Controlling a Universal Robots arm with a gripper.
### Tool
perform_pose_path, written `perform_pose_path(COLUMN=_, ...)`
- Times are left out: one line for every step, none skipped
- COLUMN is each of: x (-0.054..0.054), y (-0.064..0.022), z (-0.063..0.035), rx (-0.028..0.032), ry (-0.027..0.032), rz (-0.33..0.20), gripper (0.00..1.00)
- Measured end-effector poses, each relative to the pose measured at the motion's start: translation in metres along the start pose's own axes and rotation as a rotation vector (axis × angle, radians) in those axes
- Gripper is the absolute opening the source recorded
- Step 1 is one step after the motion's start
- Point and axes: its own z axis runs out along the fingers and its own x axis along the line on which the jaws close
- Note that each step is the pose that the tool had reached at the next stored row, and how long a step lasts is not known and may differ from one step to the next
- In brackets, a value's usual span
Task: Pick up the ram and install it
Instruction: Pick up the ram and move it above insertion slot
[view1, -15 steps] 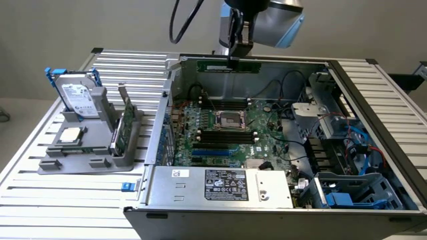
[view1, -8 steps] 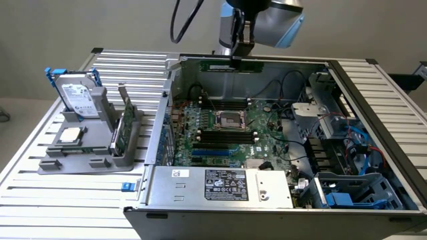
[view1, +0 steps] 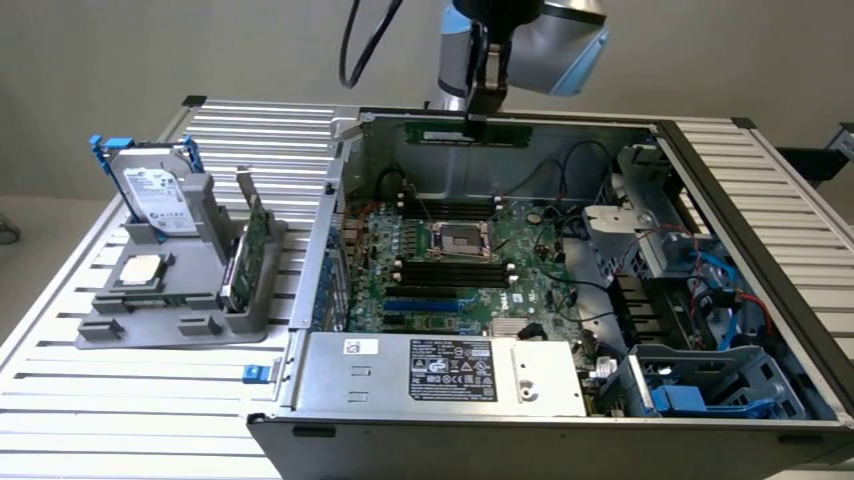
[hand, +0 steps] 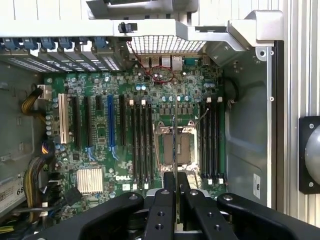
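The ram is a long thin green stick held level in the air over the far side of the open computer case. My gripper is shut on its middle from above. In the wrist view the ram shows edge-on as a thin line running out from between my gripper, whose black fingers are pinched together on it. Below lies the green motherboard, with black memory slots on either side of the processor socket. The stick hangs above the socket area, well clear of the board.
On the exterior view's left, a grey holder carries a silver hard drive with blue rails, a taller green card and a square chip. The case holds a power supply, a drive cage and loose cables.
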Motion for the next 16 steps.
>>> perform_pose_path(x=-0.0002, y=0.0000, z=0.0005, rx=0.0034, ry=0.0016, rz=0.004, gripper=0.14)
perform_pose_path(x=-0.0007, y=0.0000, z=0.0012, rx=0.0066, ry=0.0032, rz=0.006, gripper=0.14)
perform_pose_path(x=-0.0013, y=0.0000, z=0.0019, rx=0.0088, ry=0.0066, rz=0.008, gripper=0.14)
perform_pose_path(x=-0.0021, y=0.0000, z=0.0026, rx=0.0098, ry=0.0113, rz=0.009, gripper=0.14)
perform_pose_path(x=-0.0030, y=0.0000, z=0.0034, rx=0.0105, ry=0.0172, rz=0.010, gripper=0.14)
perform_pose_path(x=-0.0039, y=0.0001, z=0.0042, rx=0.0109, ry=0.0234, rz=0.010, gripper=0.14)
perform_pose_path(x=-0.0047, y=0.0001, z=0.0050, rx=0.0114, ry=0.0292, rz=0.011, gripper=0.14)
perform_pose_path(x=-0.0055, y=0.0001, z=0.0057, rx=0.0117, ry=0.0353, rz=0.013, gripper=0.14)
perform_pose_path(x=-0.0062, y=0.0001, z=0.0065, rx=0.0121, ry=0.0410, rz=0.014, gripper=0.14)
perform_pose_path(x=-0.0068, y=0.0001, z=0.0072, rx=0.0123, ry=0.0459, rz=0.016, gripper=0.14)
perform_pose_path(x=-0.0072, y=0.0000, z=0.0077, rx=0.0125, ry=0.0484, rz=0.017, gripper=0.14)
perform_pose_path(x=-0.0074, y=-0.0001, z=0.0081, rx=0.0120, ry=0.0490, rz=0.018, gripper=0.14)
perform_pose_path(x=-0.0075, y=-0.0002, z=0.0084, rx=0.0113, ry=0.0493, rz=0.020, gripper=0.14)
perform_pose_path(x=-0.0078, y=-0.0003, z=0.0087, rx=0.0103, ry=0.0501, rz=0.022, gripper=0.14)
perform_pose_path(x=-0.0081, y=-0.0004, z=0.0092, rx=0.0092, ry=0.0505, rz=0.023, gripper=0.14)
perform_pose_path(x=-0.0085, y=-0.0006, z=0.0096, rx=0.0081, ry=0.0511, rz=0.025, gripper=0.14)
